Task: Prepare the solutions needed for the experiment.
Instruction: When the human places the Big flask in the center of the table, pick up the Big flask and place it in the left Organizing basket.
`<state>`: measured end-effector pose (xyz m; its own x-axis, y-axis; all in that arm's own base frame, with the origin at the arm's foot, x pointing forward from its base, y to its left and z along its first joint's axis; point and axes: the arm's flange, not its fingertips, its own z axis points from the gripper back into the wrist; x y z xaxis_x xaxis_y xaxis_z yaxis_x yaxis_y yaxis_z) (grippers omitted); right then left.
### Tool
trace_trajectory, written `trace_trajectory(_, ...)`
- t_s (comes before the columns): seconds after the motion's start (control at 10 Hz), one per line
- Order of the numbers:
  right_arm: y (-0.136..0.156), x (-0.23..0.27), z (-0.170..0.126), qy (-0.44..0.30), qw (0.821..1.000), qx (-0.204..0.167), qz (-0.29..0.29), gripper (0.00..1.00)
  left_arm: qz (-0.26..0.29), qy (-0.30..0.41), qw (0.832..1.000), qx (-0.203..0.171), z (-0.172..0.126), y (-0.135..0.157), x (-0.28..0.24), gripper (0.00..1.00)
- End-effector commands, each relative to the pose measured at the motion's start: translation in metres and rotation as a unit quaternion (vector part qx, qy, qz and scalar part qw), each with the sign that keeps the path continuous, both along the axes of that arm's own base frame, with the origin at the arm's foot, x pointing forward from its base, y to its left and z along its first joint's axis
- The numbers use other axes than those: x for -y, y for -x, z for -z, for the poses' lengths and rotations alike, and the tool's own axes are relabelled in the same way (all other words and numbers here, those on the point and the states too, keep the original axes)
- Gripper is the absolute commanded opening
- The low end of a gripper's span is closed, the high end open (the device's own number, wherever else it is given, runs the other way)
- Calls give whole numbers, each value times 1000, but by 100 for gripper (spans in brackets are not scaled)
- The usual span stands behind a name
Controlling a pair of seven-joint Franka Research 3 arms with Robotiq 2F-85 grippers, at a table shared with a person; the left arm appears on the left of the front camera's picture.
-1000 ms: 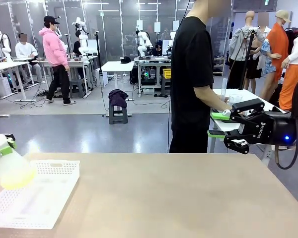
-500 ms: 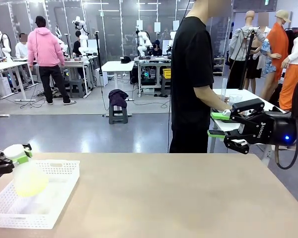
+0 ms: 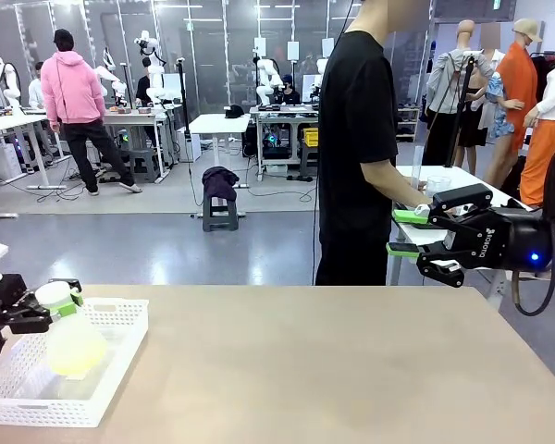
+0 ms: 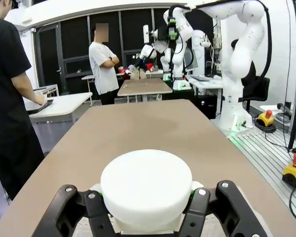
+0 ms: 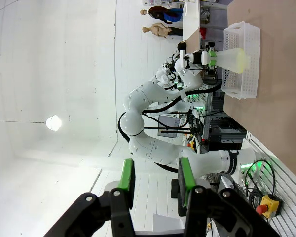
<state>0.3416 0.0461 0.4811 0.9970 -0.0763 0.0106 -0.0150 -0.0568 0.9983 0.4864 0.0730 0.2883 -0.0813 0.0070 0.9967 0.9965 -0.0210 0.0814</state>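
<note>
In the front view, at lower left, the left gripper (image 3: 57, 306) pinches the white-capped neck of a tilted flask (image 3: 72, 344) holding the pale yellow-green solution (image 3: 77, 356) over a white basket (image 3: 111, 370); the right gripper (image 3: 409, 233), jaws partly spread and empty, hangs at right before a person (image 3: 359, 139). In the left wrist view, the fingers (image 4: 195, 210) clamp beneath the white cap (image 4: 146, 187), bottom centre. In the right wrist view, the green pads (image 5: 186, 181) stand apart; the flask (image 5: 229, 59) sits upper right.

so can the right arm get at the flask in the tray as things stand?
Probably not easily. The flask is clamped at its white cap in the left gripper, tilted over the white tray, while the right gripper hangs empty off the table's opposite side.
</note>
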Motion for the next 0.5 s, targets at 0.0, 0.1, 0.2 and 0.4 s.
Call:
trace_trajectory(0.0, -1, -1, -2, -6, 1000, 1, 2, 47, 1, -16, 1000, 21, 15, 0, 7, 0)
trace_trajectory(0.1, -1, -1, -2, -6, 1000, 1, 2, 47, 1, -22, 1000, 15, 20, -1, 9, 0)
trace_trajectory(0.2, -1, -1, -2, -6, 1000, 1, 2, 47, 9, -14, 1000, 12, 23, -1, 10, 0)
trace_trajectory(0.4, -1, -1, -2, -6, 1000, 1, 2, 47, 10, -25, 1000, 6, 28, 2, 9, 32)
